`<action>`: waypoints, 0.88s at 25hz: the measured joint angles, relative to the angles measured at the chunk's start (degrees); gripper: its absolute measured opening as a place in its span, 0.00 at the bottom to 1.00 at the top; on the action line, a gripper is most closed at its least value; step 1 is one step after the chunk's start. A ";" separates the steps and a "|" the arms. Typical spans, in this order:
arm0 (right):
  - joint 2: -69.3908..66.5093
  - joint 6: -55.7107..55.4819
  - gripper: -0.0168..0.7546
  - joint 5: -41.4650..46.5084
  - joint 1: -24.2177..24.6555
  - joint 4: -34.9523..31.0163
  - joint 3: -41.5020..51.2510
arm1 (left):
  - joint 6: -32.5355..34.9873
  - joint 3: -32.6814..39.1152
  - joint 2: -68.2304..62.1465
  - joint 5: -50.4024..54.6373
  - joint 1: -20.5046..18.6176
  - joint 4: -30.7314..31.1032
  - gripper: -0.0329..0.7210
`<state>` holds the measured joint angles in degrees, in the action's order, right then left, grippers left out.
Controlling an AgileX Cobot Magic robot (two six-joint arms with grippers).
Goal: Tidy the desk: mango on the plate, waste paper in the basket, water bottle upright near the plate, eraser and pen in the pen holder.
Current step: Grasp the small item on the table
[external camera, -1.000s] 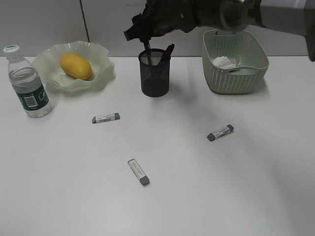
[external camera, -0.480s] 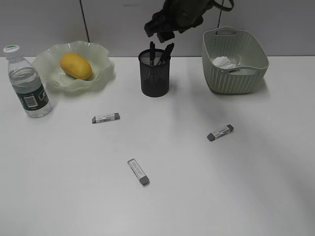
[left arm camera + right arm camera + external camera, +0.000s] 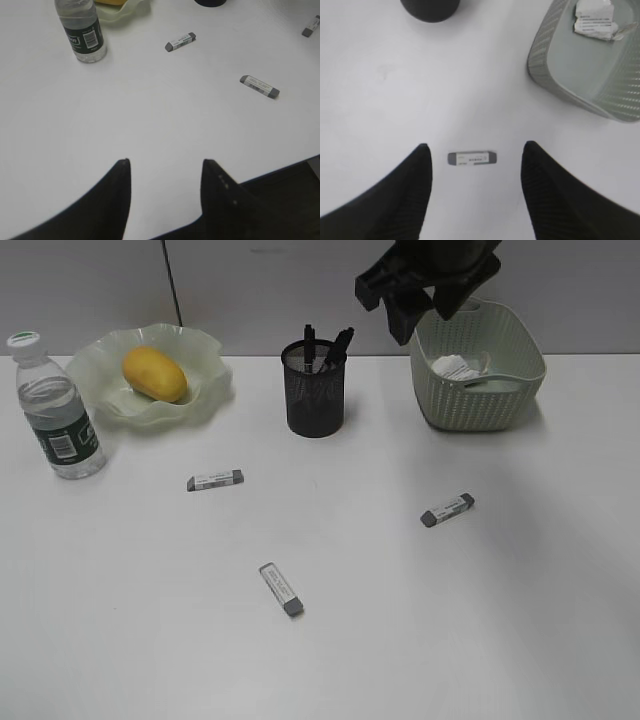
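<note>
The mango (image 3: 154, 373) lies in the ruffled green plate (image 3: 212, 385). Left of the plate, the water bottle (image 3: 55, 410) stands upright. Two pens (image 3: 338, 343) stick out of the black mesh pen holder (image 3: 315, 392). The waste paper (image 3: 455, 367) sits inside the basket (image 3: 480, 390). Three erasers lie on the desk: one (image 3: 215, 480) at left, one (image 3: 447, 509) at right, one (image 3: 281, 589) nearest the front. My right gripper (image 3: 405, 312) hangs open and empty high between holder and basket, above the right eraser (image 3: 472, 158). My left gripper (image 3: 166, 162) is open and empty over the desk's near edge.
The desk's front edge (image 3: 280, 167) shows just beside the left gripper's right finger. A grey wall panel (image 3: 100, 280) backs the desk behind the plate and basket. Bare white desk (image 3: 480, 620) spreads around the erasers.
My right gripper has left a pen in the pen holder, lifted off it and moved right toward the basket. Its jaws opened a little wider. The left gripper has not changed.
</note>
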<state>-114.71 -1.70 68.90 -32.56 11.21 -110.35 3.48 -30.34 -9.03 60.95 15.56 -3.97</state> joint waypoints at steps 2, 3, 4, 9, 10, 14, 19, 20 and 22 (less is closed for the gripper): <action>2.71 0.07 0.61 0.02 0.00 -1.53 2.79 | 0.00 0.00 0.00 0.00 0.00 0.00 0.51; 4.42 0.07 0.61 0.07 0.00 -2.04 4.72 | 0.00 0.00 0.00 0.00 0.00 0.00 0.51; 6.22 0.07 0.61 0.14 0.00 -2.38 6.84 | 0.00 0.00 0.00 0.00 0.00 0.00 0.51; 16.07 0.17 0.61 0.04 0.13 -5.07 18.66 | 0.00 0.00 0.00 0.00 0.00 0.00 0.51; 18.52 0.17 0.61 -0.62 0.53 -6.40 21.57 | 0.00 0.00 0.00 0.00 0.00 0.00 0.51; 27.91 0.29 0.61 -4.21 4.85 -12.41 33.38 | 0.00 0.00 0.00 0.00 0.00 0.00 0.51; 38.90 1.05 0.61 -6.79 11.45 -14.07 48.67 | 0.00 0.00 0.00 0.00 0.00 0.00 0.51; 41.66 1.11 0.61 -7.79 12.42 -14.19 51.14 | 0.00 0.00 0.00 0.00 0.00 0.00 0.51; 46.85 1.05 0.61 -9.51 13.89 -14.34 56.62 | 0.00 0.00 0.00 0.00 0.00 0.00 0.51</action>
<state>-67.86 -0.65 59.40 -18.66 -3.12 -53.73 3.48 -30.34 -9.03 60.95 15.56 -3.97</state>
